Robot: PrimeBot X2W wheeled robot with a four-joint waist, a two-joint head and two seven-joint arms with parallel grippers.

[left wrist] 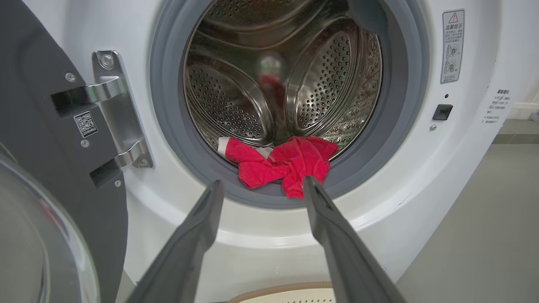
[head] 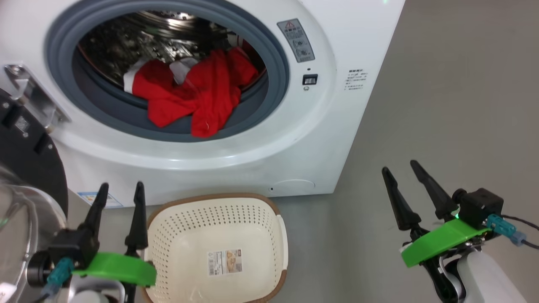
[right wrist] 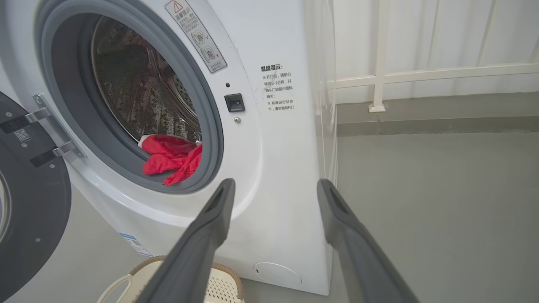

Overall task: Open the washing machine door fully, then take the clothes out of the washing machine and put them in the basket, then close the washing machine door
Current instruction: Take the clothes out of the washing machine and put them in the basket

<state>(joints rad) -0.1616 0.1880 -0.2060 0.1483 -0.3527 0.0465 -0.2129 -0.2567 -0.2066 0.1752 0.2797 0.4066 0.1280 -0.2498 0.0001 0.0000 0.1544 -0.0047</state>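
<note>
- The left fingers point(head: 137, 219), two long dark prongs, stand spread wide and hold nothing. The right fingers point(head: 398, 202) are spread just as wide, and they too grip nothing.
- The bright red soft garment with white trim point(head: 198, 92) lies well beyond the left fingertips, in the mouth of the big white boxy front-loading washing machine point(head: 345, 105). It is heaped on the lower lip of the grey rubber ring point(head: 276, 71), with one fold hanging outward over it.
- In the left wrist view the garment point(left wrist: 290, 164) sits just above the two tips, apart from the left one. One tip overlaps its lower edge in the picture.
- From the right fingers the garment point(right wrist: 170, 162) is ahead and off to their left, well apart. These fingers point at the machine's front right corner and the grey floor point(head: 442, 105).
- The small cream plastic rectangular basket with perforated sides and a brown rim point(head: 219, 197) stands on the floor just right of the left fingers, below the opening. A paper label point(head: 225, 261) lies on its bottom.
- The large round door with the glossy black rim point(head: 25, 160) is swung open to the left of the left fingers. The frame edge cuts off its glass bowl.
- The garment's far part runs back into the perforated steel drum point(left wrist: 236, 97), so I cannot tell its full shape.
- The small blue label point(head: 94, 198) is partly hidden behind a left finger.
- The head view's bottom edge cuts off the basket's near side.
</note>
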